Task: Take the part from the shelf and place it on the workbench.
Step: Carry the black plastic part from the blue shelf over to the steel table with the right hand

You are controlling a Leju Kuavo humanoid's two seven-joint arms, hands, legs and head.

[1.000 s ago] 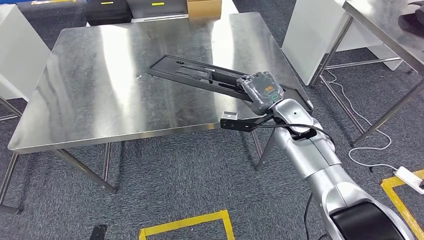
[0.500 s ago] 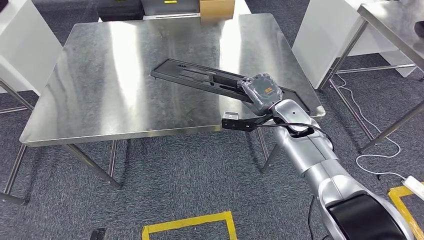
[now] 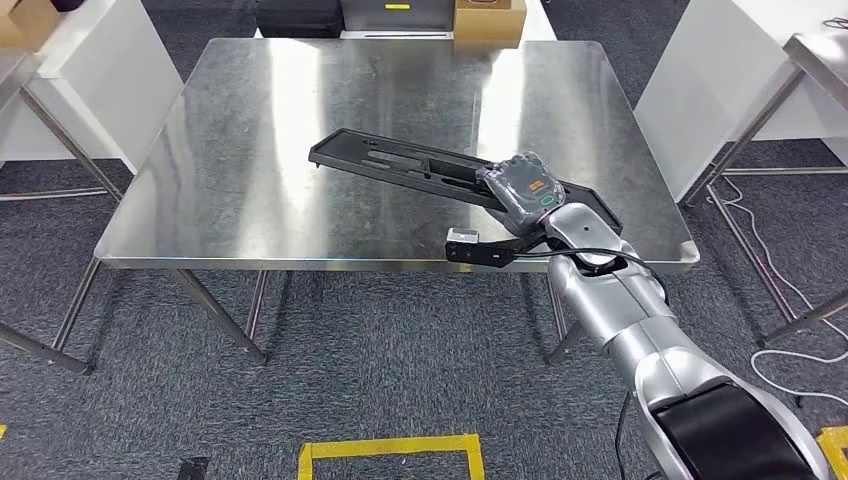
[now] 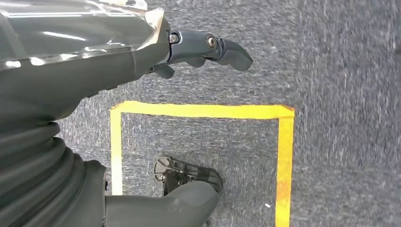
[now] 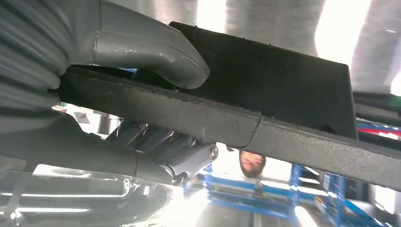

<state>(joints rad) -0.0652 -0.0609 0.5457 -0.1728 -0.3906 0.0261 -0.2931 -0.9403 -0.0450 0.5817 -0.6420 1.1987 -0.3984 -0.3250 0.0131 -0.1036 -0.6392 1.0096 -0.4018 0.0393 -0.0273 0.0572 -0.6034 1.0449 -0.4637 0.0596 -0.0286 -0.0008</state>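
Observation:
The part (image 3: pixel 400 165) is a long flat black tray-like piece with cut-outs, lying slantwise low over the steel workbench (image 3: pixel 250 120). I cannot tell whether it touches the tabletop. My right hand (image 3: pixel 522 188) grips its near right end, over the bench's front right area. In the right wrist view the thumb (image 5: pixel 151 47) presses on one face of the part (image 5: pixel 283 90) and the darker fingers curl under its edge. My left hand (image 4: pixel 208 47) hangs over the carpet, holding nothing, its fingers apart from the thumb.
A cardboard box (image 3: pixel 488 20) and a black case (image 3: pixel 298 15) sit just past the bench's far edge. White cabinets stand at the left (image 3: pixel 90 80) and right (image 3: pixel 720 80). Another steel table (image 3: pixel 815 50) is at far right. Yellow tape (image 3: pixel 390 450) marks the carpet.
The whole picture has shifted, so the camera moved: the workbench now sits more centred and farther right in view. My right hand still holds the part over the bench.

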